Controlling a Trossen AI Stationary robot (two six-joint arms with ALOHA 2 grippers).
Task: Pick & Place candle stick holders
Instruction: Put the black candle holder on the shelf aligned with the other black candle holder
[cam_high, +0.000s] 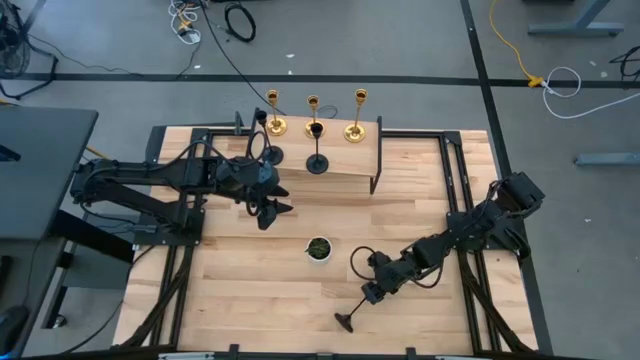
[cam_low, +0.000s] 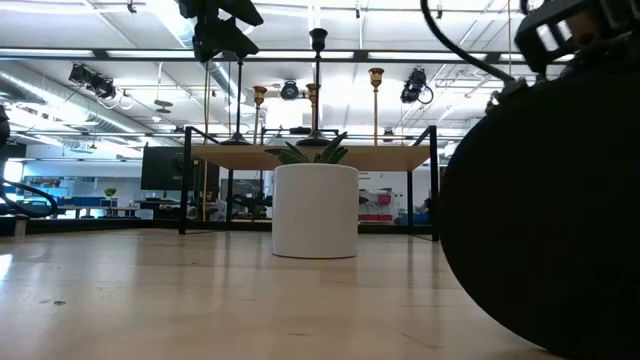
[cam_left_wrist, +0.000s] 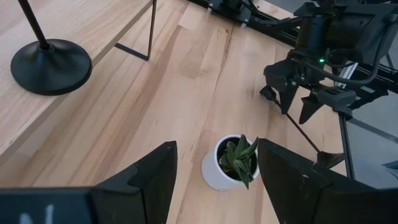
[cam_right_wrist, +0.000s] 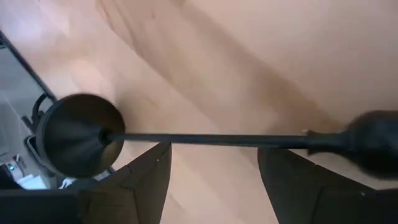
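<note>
Three gold candle stick holders (cam_high: 313, 115) stand upright on a raised wooden shelf (cam_high: 345, 160) at the far middle. Two black holders (cam_high: 317, 160) stand on their round bases in front of them; one shows in the left wrist view (cam_left_wrist: 50, 65). A third black holder (cam_high: 352, 312) lies on its side on the table at the near right. My right gripper (cam_high: 372, 290) is open just over its stem (cam_right_wrist: 211, 139), fingers pointing down, the stem running across from one finger to the other, its base (cam_right_wrist: 81, 142) to one side. My left gripper (cam_high: 272, 208) is open and empty above the table, near the shelf.
A small white pot with a green plant (cam_high: 318, 248) stands mid-table between the two grippers; it also shows in the left wrist view (cam_left_wrist: 227, 165) and the low view (cam_low: 315, 210). The shelf's black legs (cam_high: 377, 180) stand on the table. Bare wood lies at the near left.
</note>
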